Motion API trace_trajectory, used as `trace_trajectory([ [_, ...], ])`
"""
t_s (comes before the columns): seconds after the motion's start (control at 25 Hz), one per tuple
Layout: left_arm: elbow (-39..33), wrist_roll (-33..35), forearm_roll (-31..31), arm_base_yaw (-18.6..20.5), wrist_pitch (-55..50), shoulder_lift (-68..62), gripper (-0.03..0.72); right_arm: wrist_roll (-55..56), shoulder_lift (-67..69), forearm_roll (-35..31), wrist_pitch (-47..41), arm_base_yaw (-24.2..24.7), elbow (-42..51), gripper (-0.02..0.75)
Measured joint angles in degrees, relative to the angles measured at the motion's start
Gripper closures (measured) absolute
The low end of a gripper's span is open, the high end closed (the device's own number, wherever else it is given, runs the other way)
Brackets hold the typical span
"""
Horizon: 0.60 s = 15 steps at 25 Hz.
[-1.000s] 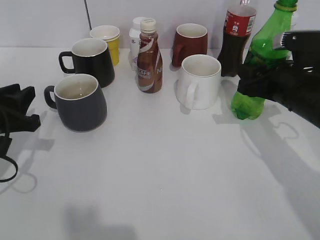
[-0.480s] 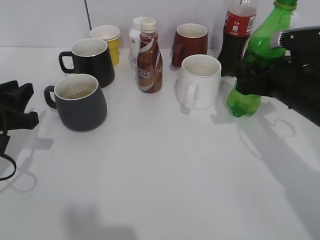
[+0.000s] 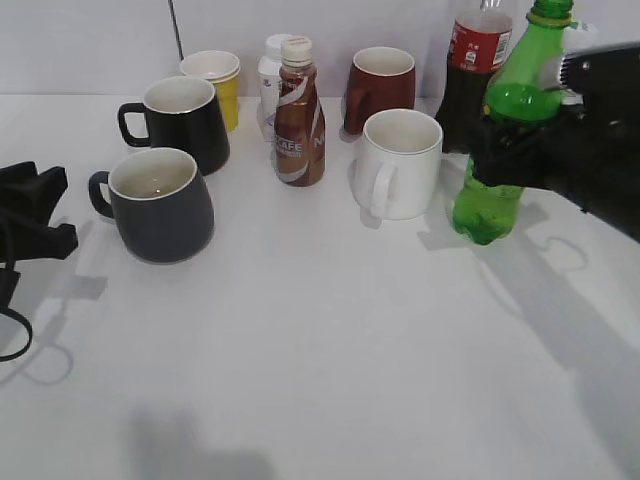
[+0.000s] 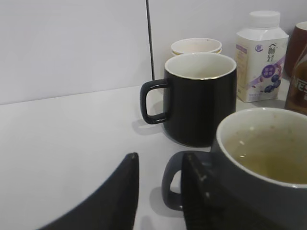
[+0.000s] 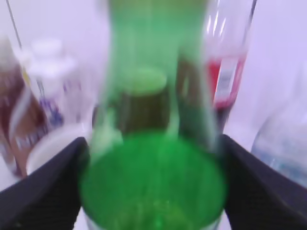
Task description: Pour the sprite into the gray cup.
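The sprite (image 3: 487, 208), a green translucent bottle, stands almost upright just right of a white mug, its base at or just above the table. My right gripper (image 3: 512, 150) is shut on its middle. In the right wrist view the sprite (image 5: 153, 177) fills the gap between the two black fingers, blurred. The gray cup (image 3: 165, 215) sits at front left with a little pale liquid inside. My left gripper (image 3: 40, 215) is open at the left edge. In the left wrist view my left gripper (image 4: 159, 158) is open beside the gray cup (image 4: 249, 201), its right finger in front of the handle.
A black mug (image 3: 185, 120), a yellow cup (image 3: 215, 75), a white milk bottle (image 3: 270, 85), a brown coffee bottle (image 3: 298, 120), a dark red mug (image 3: 380, 88), a white mug (image 3: 400, 165) and a cola bottle (image 3: 472, 80) stand in the back half.
The sprite has swung from leaning right to nearly upright and shifted slightly left with my right gripper. The left arm has not moved.
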State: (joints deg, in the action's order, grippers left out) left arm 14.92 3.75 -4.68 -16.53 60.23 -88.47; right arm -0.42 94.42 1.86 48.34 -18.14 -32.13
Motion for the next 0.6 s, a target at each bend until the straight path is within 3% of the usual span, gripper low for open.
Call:
trace_trajectory([
  [0.32,0.0,0.0,-0.4,0.0,-8.5,12.3,0.447,0.0,-11.0,0.5,-2.3,0.0,-0.1,0.145],
  [0.6,6.5,0.0,-2.8,0.0,-44.2,35.9,0.452,0.0,-30.8,1.8,-18.6,0.0,-0.3,0.143],
])
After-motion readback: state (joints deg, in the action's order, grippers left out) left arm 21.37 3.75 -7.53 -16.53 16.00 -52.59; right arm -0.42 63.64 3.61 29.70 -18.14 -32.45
